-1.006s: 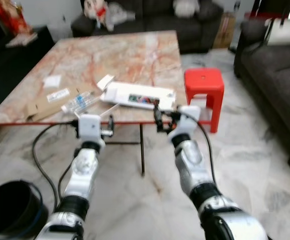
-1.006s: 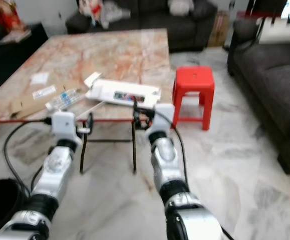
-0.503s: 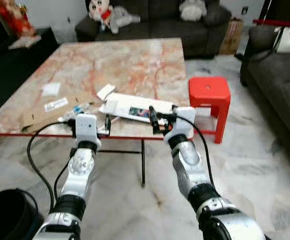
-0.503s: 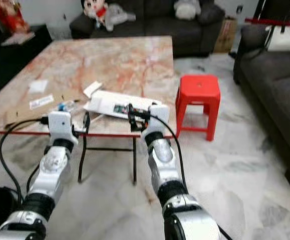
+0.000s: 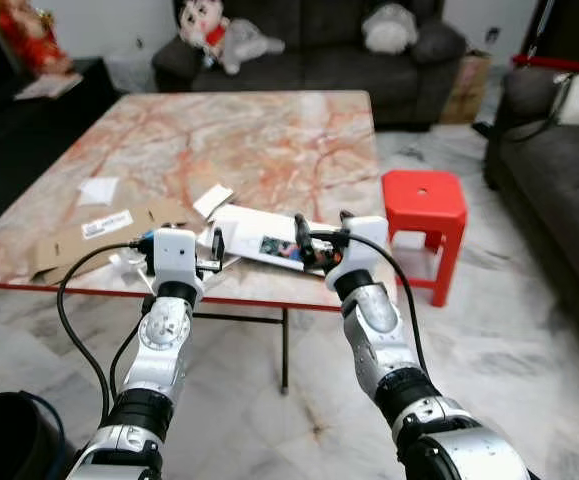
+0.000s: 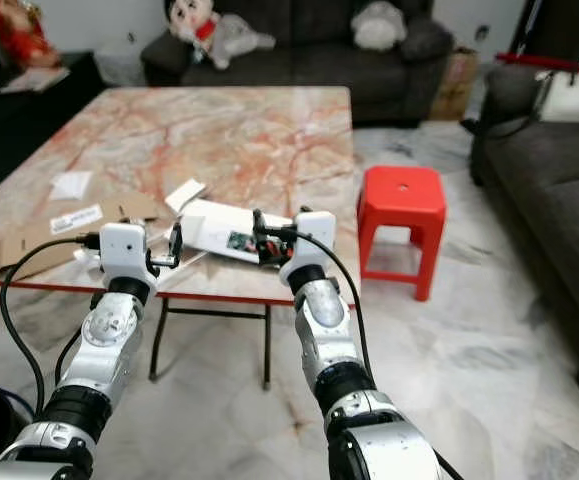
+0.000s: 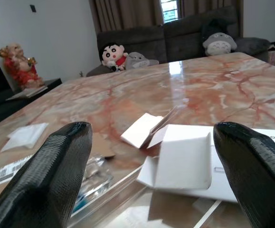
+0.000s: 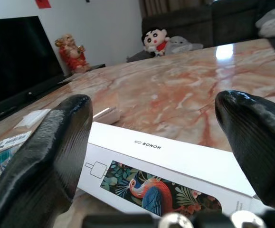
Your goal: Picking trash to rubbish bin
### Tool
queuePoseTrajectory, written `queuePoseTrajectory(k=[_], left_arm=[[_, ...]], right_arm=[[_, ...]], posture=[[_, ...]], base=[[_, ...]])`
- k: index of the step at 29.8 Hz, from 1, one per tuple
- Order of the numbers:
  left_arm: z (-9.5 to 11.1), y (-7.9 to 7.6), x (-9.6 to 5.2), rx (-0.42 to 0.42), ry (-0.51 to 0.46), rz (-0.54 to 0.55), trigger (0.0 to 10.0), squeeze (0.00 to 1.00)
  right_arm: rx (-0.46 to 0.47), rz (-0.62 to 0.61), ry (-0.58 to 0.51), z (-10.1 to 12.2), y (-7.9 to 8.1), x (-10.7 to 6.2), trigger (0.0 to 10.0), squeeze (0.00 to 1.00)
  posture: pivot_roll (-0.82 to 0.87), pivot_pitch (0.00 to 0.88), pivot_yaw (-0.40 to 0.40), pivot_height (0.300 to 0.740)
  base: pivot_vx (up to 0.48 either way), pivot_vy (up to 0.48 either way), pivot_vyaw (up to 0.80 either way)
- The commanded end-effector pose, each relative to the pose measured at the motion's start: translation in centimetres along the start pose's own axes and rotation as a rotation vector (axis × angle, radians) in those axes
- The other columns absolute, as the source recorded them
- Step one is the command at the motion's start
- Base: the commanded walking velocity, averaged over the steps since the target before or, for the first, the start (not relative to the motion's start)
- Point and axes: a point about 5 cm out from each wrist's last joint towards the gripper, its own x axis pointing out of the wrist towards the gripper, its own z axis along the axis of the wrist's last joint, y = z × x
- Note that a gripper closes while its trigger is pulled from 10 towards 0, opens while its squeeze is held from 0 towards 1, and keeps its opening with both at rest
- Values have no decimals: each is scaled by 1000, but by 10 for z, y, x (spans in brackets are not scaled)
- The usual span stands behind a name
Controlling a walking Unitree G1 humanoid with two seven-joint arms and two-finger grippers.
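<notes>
A long white box (image 5: pixel 259 232) with a bird print lies near the front edge of the marble table (image 5: pixel 259 140). Around it lie a small white folded card (image 5: pixel 212 198), a clear plastic bottle (image 7: pixel 92 183), flat cardboard (image 5: pixel 74 238) and a white paper scrap (image 5: pixel 97 190). My left gripper (image 5: pixel 216 252) is open at the table's front edge, facing the box's open flap (image 7: pixel 184 161). My right gripper (image 5: pixel 302 245) is open too, just short of the box's printed side (image 8: pixel 175 166). Neither holds anything. The black rubbish bin (image 5: pixel 4 440) stands on the floor at my lower left.
A red plastic stool (image 5: pixel 424 200) stands right of the table. A dark sofa (image 5: pixel 319 50) with plush toys runs behind the table, and another sofa (image 5: pixel 559 160) is at the right. Marble floor lies open between stool and right sofa.
The camera has come closer to the table, so the bin has slid to the picture's lower-left corner. Both grippers now reach the table's front edge by the white box, still open.
</notes>
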Motion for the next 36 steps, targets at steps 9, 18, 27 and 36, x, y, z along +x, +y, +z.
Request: queuePoseTrajectory(k=[9,18,27,36], left_arm=[[1,-6,1,-8,2,-13,10000,0],[1,-7,0,-7,3,-17,10000,0],[2,-16,-1,-26,-15,-88,10000,0],[-2,-23,-5,-26,6,-133,10000,0]], right_arm=[[23,-17,-7,2,-1,1,10000,0],[22,-17,-2,1,-1,1,10000,0],[25,-17,0,0,0,1,10000,0],[30,-24,5,-1,-2,0,10000,0]], posture=[[-17,0,57,740],[-18,0,58,740],[-16,0,58,740],[-16,0,58,740]], base=[[389,0,0],[389,0,0],[127,0,0],[0,0,0]])
